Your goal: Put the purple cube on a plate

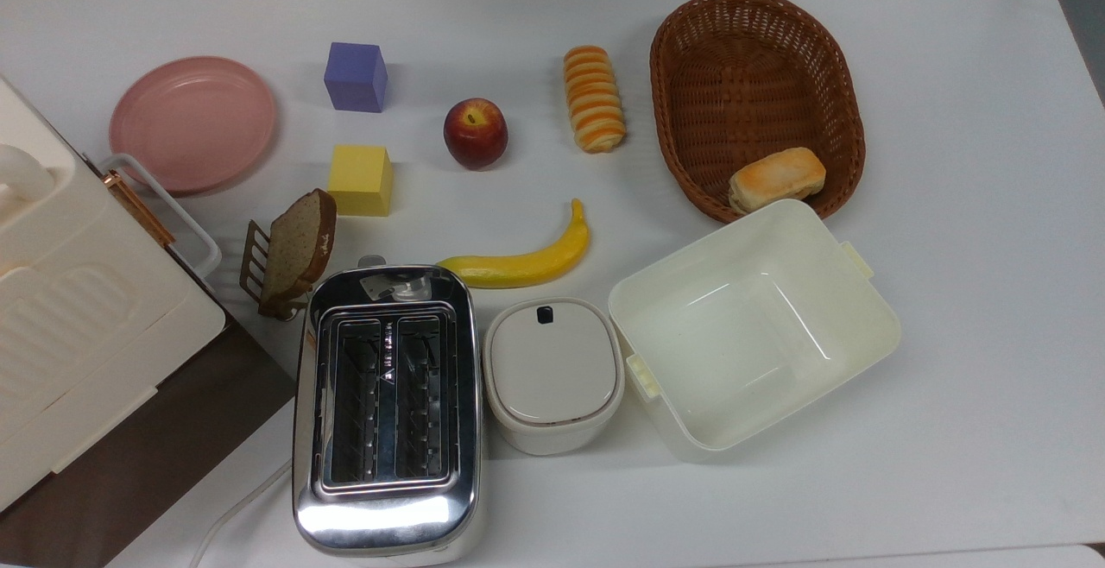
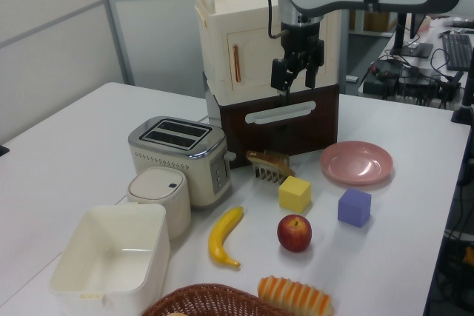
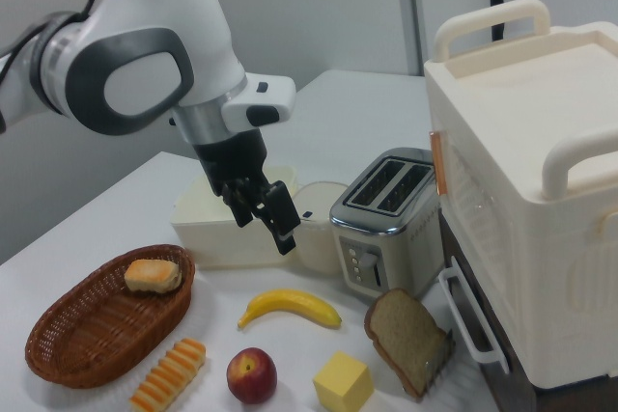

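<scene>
the purple cube (image 2: 354,207) rests on the table (image 2: 67,153), in the lower right of the left view, just below the pink plate (image 2: 356,162) and apart from it. in the top view the purple cube (image 1: 356,77) is in the upper left, to the right of the plate (image 1: 192,123), with a small gap between them. the gripper (image 2: 294,74) hangs high in the upper middle of the left view, in front of the cream cabinet (image 2: 244,49). its fingers are wide open and hold nothing. so the cube lies down and to the left view's right from the fingers, well apart. i judge the arm must first travel that way and descend.
</scene>
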Tool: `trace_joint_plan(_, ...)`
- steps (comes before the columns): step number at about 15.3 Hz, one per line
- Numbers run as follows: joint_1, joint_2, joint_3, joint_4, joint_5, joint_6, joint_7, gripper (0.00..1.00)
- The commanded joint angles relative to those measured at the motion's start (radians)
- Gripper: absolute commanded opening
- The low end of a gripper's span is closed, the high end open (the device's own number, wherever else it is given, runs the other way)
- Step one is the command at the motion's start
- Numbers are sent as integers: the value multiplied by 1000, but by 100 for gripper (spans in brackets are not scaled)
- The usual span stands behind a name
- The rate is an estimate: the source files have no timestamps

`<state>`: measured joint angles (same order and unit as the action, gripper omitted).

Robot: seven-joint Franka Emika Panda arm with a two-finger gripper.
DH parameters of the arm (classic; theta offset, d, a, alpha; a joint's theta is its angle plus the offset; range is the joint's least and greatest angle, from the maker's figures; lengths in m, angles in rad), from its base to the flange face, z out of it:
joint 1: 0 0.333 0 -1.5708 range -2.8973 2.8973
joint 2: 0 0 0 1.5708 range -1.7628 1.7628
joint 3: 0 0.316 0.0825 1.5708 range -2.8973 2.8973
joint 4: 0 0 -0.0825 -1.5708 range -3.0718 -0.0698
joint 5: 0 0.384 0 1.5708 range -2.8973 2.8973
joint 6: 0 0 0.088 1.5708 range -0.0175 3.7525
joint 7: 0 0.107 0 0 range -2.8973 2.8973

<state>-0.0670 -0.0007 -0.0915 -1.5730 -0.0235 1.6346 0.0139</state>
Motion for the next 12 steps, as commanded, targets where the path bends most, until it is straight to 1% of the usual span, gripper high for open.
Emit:
trace_joint_plan(1, -2, 10, -7, 68, 22, -81, -20, 100)
trace_joint_plan(3, 3, 22, -4, 57, 20, -81, -54, 100)
trace_joint_plan(5, -2, 31, -4, 61, 30, -76, -51, 100)
trace_joint_plan(12, -5, 27, -7, 57, 28, -87, -55, 100)
